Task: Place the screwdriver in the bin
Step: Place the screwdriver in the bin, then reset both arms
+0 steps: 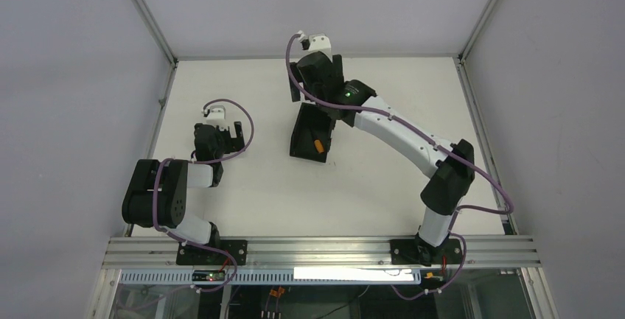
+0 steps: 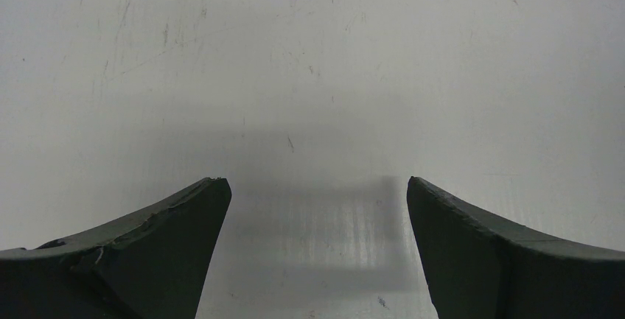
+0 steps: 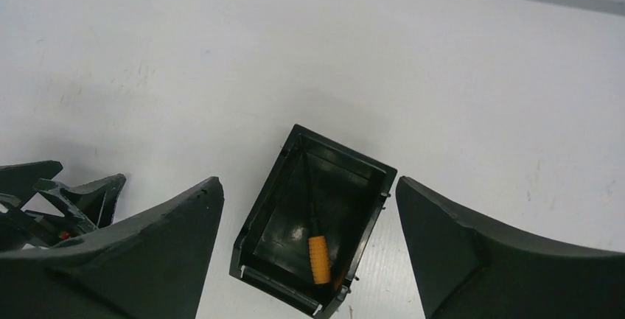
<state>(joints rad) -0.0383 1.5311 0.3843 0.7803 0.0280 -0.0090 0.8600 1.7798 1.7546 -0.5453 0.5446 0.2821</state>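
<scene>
The black bin (image 1: 309, 136) stands on the white table near the middle, partly under my right wrist. The screwdriver (image 1: 318, 144) lies inside it, its orange handle showing. In the right wrist view the bin (image 3: 274, 208) sits below and between my fingers, and the screwdriver (image 3: 318, 258) lies on its floor, handle toward the low front wall, black shaft pointing to the far corner. My right gripper (image 3: 309, 190) is open and empty, raised above the bin. My left gripper (image 2: 315, 186) is open and empty over bare table, well left of the bin (image 1: 218, 129).
The table is walled by grey panels at the left, back and right. The metal rail (image 1: 317, 249) with both arm bases runs along the near edge. The left arm's gripper shows at the left edge of the right wrist view (image 3: 66, 201).
</scene>
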